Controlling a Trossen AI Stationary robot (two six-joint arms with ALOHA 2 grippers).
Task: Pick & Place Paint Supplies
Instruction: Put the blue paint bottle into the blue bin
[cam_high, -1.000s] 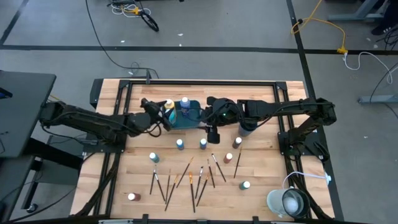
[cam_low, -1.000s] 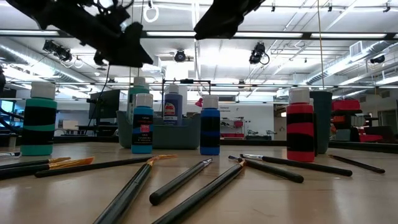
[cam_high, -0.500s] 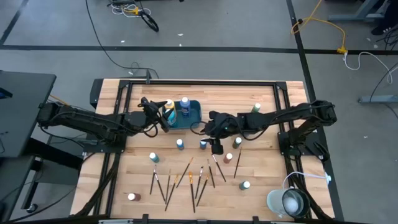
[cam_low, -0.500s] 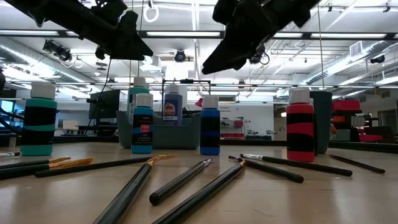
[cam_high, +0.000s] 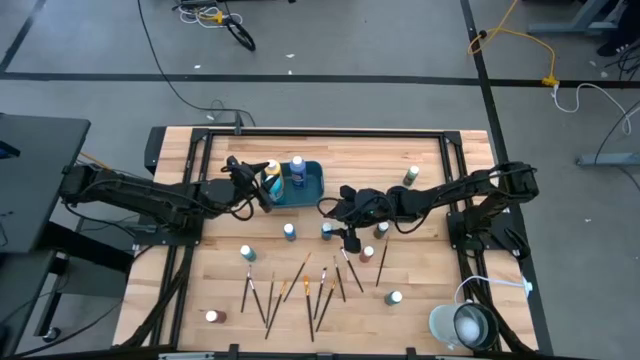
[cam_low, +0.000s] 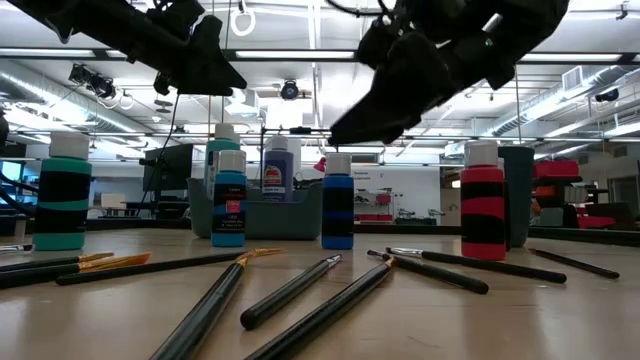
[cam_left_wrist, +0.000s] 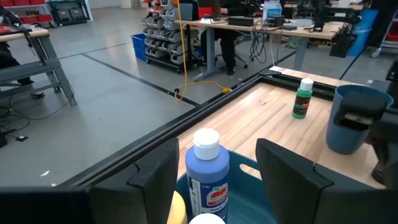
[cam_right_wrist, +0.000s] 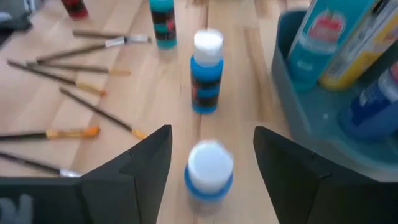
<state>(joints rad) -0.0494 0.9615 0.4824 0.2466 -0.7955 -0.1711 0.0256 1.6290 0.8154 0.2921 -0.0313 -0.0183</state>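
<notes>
Right gripper (cam_high: 347, 237) moved from teal tray (cam_high: 312, 183) down over blue bottle (cam_high: 327, 231), fingers wide, empty; left gripper (cam_high: 262, 190) unmoved at tray, fingers wide.

I get even, bright overhead light on the table (cam_high: 420, 155), with short soft shadows. In the low view, ceiling strip lamps (cam_low: 560, 95) glare and both arms are silhouettes. My right wrist view is motion-blurred, worst at the blue bottle (cam_right_wrist: 209, 169) between its fingers.

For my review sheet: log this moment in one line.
right gripper: jaws open, above blue bottle | left gripper: open, over teal tray
</notes>
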